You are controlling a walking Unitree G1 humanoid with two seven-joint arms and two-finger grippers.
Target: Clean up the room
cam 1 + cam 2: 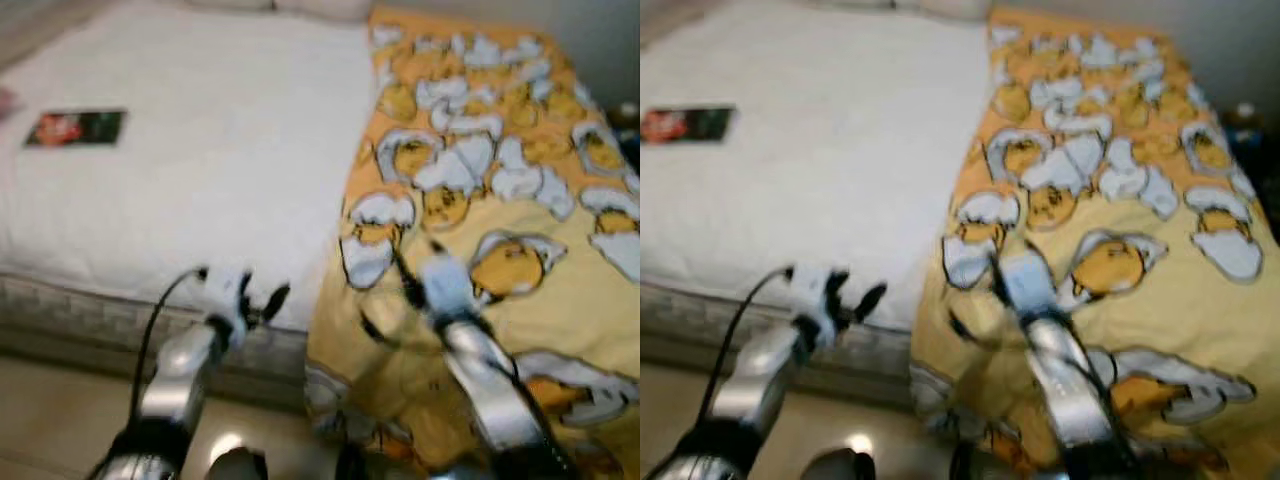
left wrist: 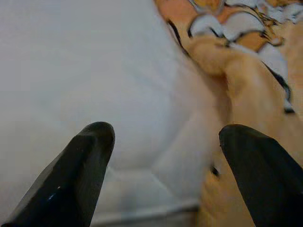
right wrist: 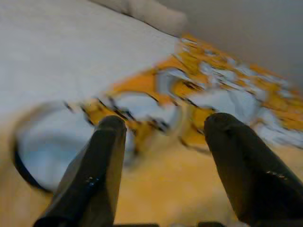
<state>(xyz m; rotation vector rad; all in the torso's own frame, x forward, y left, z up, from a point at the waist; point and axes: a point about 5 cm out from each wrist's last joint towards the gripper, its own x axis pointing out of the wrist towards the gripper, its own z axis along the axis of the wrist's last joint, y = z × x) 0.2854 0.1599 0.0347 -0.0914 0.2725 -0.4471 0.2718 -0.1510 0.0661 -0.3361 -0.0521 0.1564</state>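
Both pincers gape empty: right pincer [image 1: 405,280] over the yellow blanket [image 1: 530,200], left pincer [image 1: 245,295] at the bed [image 1: 200,180] edge; gripping the blanket's edge likely comes next.

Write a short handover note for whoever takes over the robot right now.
Left gripper: open, holding nothing, over the near edge of the white mattress.
Right gripper: open, over the yellow blanket, gripping nothing yet.
The blanket covers the bed's right side and hangs over the near edge. A small dark packet lies far left on the mattress.
Done: nothing evident.
Left: blanket and packet.
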